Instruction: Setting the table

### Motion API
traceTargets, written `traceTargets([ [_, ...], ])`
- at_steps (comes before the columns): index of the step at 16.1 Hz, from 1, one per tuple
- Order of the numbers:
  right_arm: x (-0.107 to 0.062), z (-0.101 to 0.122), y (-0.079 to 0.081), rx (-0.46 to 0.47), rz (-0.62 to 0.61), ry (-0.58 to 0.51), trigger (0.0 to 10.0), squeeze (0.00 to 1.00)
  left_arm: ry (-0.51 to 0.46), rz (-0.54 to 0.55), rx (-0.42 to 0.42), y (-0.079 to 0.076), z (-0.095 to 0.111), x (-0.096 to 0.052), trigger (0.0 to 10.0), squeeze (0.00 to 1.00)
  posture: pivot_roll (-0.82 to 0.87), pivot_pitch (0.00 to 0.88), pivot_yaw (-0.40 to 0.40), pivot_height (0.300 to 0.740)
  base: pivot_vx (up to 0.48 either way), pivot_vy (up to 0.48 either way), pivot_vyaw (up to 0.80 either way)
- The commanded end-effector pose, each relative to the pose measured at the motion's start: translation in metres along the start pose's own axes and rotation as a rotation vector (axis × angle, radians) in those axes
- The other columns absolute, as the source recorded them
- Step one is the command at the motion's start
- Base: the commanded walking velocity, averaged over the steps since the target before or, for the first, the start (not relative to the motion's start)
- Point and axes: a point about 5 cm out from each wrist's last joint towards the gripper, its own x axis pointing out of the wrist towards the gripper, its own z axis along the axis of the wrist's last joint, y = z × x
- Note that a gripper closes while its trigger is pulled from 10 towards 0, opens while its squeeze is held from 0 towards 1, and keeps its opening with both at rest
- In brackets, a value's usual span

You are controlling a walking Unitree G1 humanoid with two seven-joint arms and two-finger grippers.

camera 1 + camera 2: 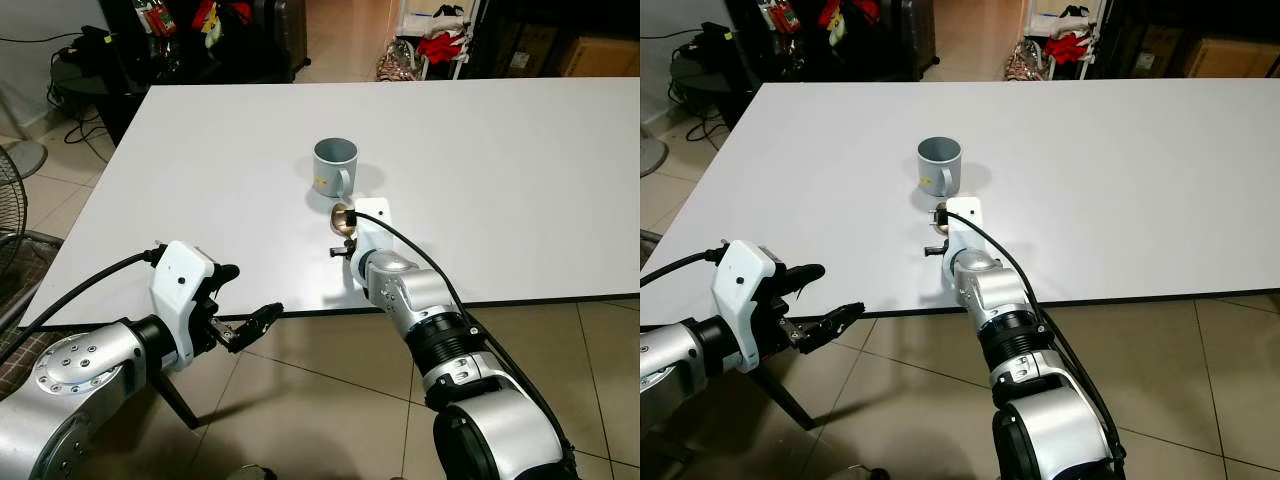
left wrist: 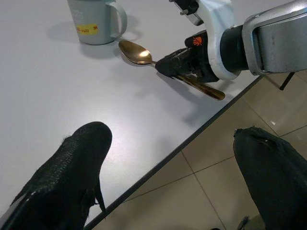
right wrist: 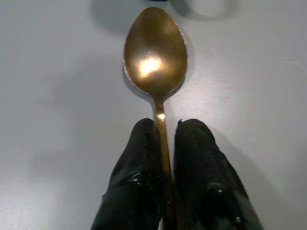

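— Near the worktop's (image 1: 520, 180) front edge, what sits there?
— A grey mug (image 1: 334, 167); just before it a gold spoon (image 3: 156, 57), its handle pinched by the right gripper (image 3: 165, 143).
— The left gripper (image 1: 250, 300)?
— Spread, off the front edge.

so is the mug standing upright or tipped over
Upright: the mug stands on its base on the table, open mouth facing up, beside the spoon.
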Motion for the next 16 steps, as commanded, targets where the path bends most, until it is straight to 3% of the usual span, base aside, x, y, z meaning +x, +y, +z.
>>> traceTargets([
  [1, -0.001, 0.006, 0.014, 0.013, 0.032, -0.014, 10.0, 1.00, -0.002, -0.004, 0.012, 0.000, 0.003, -0.002, 10.0, 0.00, -0.01, 0.078, 0.028, 0.740, 0.000, 0.000, 0.00],
  [3, -0.009, 0.021, 0.015, -0.006, 0.034, -0.071, 10.0, 1.00, -0.013, -0.001, 0.009, 0.001, 0.005, -0.003, 10.0, 0.00, 0.00, 0.075, 0.025, 0.740, 0.000, 0.000, 0.00],
  [6, -0.038, 0.043, 0.008, 0.020, 0.049, -0.165, 10.0, 1.00, -0.041, -0.005, -0.019, 0.000, 0.008, -0.003, 10.0, 0.00, -0.01, 0.068, 0.033, 0.740, 0.000, 0.000, 0.00],
  [7, -0.062, 0.053, -0.002, -0.067, 0.028, -0.260, 10.0, 1.00, -0.052, 0.015, -0.057, 0.000, 0.010, -0.001, 10.0, 0.00, -0.02, 0.063, 0.046, 0.740, 0.000, 0.000, 0.00],
  [9, -0.084, 0.054, -0.007, -0.063, 0.045, -0.306, 10.0, 1.00, -0.102, 0.061, -0.066, -0.002, 0.016, 0.004, 10.0, 0.00, -0.04, 0.055, 0.063, 0.740, 0.000, 0.000, 0.00],
  [11, -0.110, 0.052, -0.019, -0.014, 0.054, -0.422, 10.0, 1.00, -0.224, 0.228, -0.062, -0.008, 0.021, 0.012, 10.0, 0.00, -0.06, 0.044, 0.079, 0.740, 0.000, 0.000, 0.00],
  [12, -0.121, 0.048, -0.022, -0.033, 0.075, -0.457, 10.0, 1.00, -0.265, 0.305, -0.117, -0.009, 0.020, 0.013, 10.0, 0.00, -0.06, 0.041, 0.084, 0.740, 0.000, 0.000, 0.00],
  [14, -0.140, 0.033, -0.034, -0.120, 0.080, -0.572, 10.0, 1.00, -0.263, 0.368, -0.140, -0.017, 0.016, 0.012, 10.0, 0.00, -0.06, 0.034, 0.088, 0.740, 0.000, -0.187, 0.00],
  [16, -0.146, 0.024, -0.046, -0.129, 0.060, -0.568, 10.0, 1.00, -0.251, 0.390, -0.147, -0.016, 0.014, 0.013, 10.0, 0.00, -0.06, 0.032, 0.085, 0.740, 0.000, -0.480, 0.00],
])
